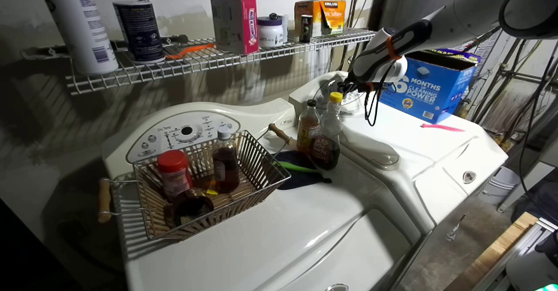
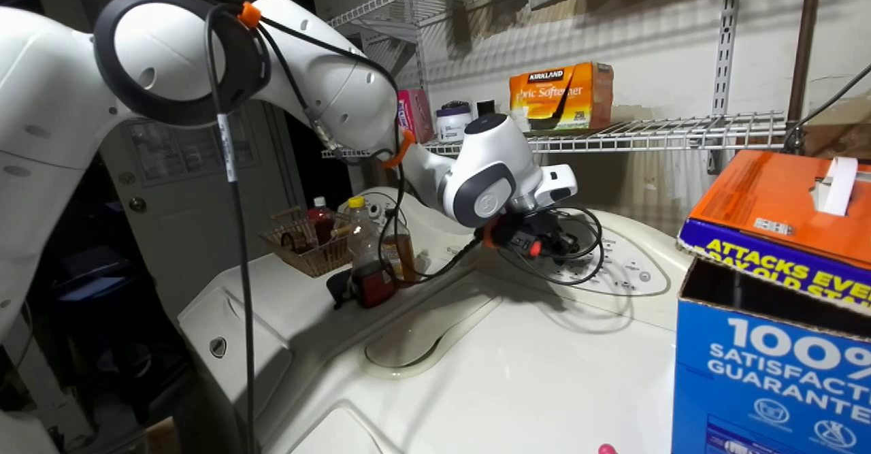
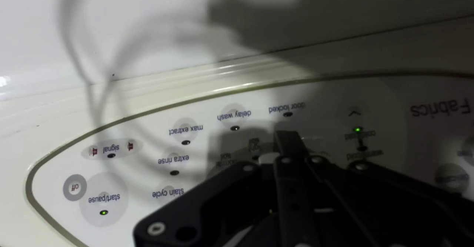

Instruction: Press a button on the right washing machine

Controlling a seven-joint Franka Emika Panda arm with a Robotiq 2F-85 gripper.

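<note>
The right washing machine [image 1: 386,134] is white and glossy, and it also shows in an exterior view [image 2: 544,365]. Its back console carries an oval control panel [image 2: 643,273]. In the wrist view the panel [image 3: 148,136] appears upside down, with start/pause [image 3: 103,199], off [image 3: 74,187], signal [image 3: 111,149] and delay wash [image 3: 234,115] buttons. Green lights glow by start/pause and by a water temperature label. My gripper [image 3: 290,141] looks shut and empty, its tip over the panel's middle near the soil labels. I cannot tell whether it touches. The gripper hides the panel parts beneath it.
A similar machine [image 1: 244,247] stands beside it, bearing a wire basket [image 1: 218,203] and two bottles [image 1: 327,147]. A blue box [image 1: 429,86] stands on the washer's far side. A wire shelf [image 1: 192,64] with packages runs above the consoles. A loose cable loop [image 2: 599,236] hangs round the gripper.
</note>
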